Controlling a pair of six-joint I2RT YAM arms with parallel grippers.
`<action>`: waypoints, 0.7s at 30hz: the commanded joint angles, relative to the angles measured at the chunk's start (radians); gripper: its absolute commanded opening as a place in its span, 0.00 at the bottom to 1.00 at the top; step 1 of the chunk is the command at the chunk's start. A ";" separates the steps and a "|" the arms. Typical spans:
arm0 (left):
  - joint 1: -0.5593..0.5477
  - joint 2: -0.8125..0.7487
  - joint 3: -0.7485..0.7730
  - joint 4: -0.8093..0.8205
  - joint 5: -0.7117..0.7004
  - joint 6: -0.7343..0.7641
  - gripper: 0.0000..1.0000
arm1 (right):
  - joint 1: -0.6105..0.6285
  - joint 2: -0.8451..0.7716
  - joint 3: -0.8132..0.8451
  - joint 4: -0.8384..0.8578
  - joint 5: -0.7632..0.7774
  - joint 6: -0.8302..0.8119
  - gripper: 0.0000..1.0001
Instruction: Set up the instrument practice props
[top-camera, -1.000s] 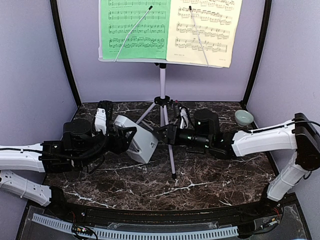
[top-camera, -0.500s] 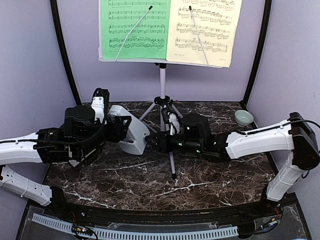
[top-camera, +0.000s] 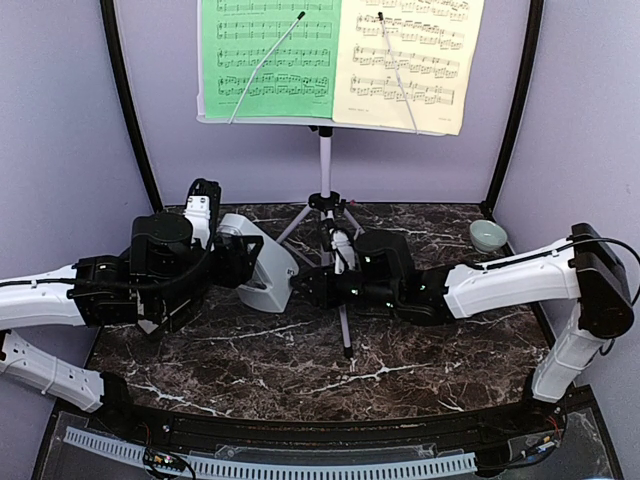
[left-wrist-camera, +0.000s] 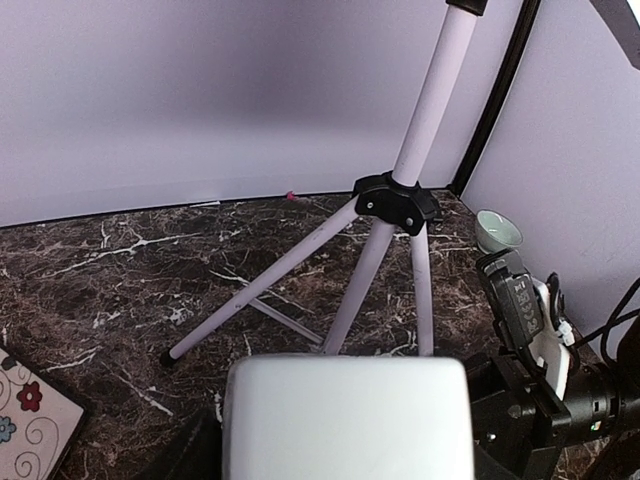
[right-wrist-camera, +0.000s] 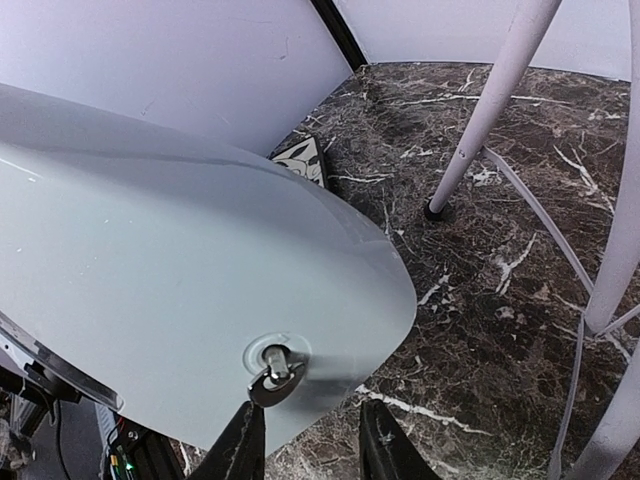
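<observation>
My left gripper (top-camera: 240, 252) is clamped on the light-grey metronome (right-wrist-camera: 180, 290), holding it tilted above the bench (top-camera: 400, 370), just left of the white music stand (top-camera: 325, 165). My right gripper (right-wrist-camera: 315, 445) is up against it with its jaws parted, gripping nothing. One fingertip is just beside the small metal key (right-wrist-camera: 274, 372).

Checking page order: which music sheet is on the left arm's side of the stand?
The green sheet; the pale-yellow sheet sits on the right arm's side.
</observation>
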 joint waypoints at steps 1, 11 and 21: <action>-0.003 -0.021 0.039 0.100 -0.001 -0.011 0.01 | 0.006 -0.016 0.019 0.006 0.032 -0.036 0.32; -0.003 -0.004 0.046 0.115 0.012 -0.004 0.01 | 0.042 -0.033 0.025 0.007 0.032 -0.125 0.44; -0.003 0.005 0.043 0.147 0.052 0.012 0.01 | 0.044 -0.033 0.025 -0.016 0.122 -0.119 0.29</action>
